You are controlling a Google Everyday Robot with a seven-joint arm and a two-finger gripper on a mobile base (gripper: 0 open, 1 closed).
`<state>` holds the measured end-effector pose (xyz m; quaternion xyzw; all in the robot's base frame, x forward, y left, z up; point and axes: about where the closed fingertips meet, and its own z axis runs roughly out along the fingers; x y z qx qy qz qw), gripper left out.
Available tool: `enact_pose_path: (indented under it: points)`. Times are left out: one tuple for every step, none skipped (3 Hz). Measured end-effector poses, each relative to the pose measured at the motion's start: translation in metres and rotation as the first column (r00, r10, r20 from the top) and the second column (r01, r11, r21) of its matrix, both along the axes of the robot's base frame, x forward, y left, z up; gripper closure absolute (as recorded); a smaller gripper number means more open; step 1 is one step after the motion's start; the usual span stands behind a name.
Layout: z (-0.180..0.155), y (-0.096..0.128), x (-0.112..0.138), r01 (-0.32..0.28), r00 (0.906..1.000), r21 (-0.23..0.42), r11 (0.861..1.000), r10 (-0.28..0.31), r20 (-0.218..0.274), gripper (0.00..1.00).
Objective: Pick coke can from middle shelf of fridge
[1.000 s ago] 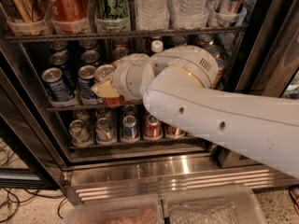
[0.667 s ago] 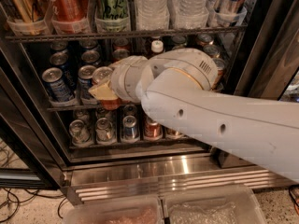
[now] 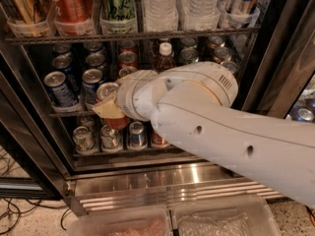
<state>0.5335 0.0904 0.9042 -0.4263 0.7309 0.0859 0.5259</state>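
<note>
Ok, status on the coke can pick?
Claw at front of middle shelf, at coke can. Grip unconfirmed. Blue cans close beside it.

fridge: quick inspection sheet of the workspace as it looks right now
surface: middle shelf, a wire rack with rows of short cans and a white-capped bottle at the back
job's things: coke can at the shelf front, lid showing; fridge open
clutter: blue cans left of the coke can; tall cans and water bottles above; lower cans beneath
grippers: tool inside the fridge, against the coke can
cables: dark cables on the floor, lower left
surroundings: clear bins below the steel base
</note>
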Motion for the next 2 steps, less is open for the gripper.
enact_pose_path:
  points:
    - [-0.001, -0.011, -0.011, 0.005, 0.9995, -0.004, 1.0, -0.005, -0.032, 1.0]
    - [-0.001, -0.029, -0.025, -0.018, 0.997, 0.0, 1.0, 0.018, -0.075, 1.0]
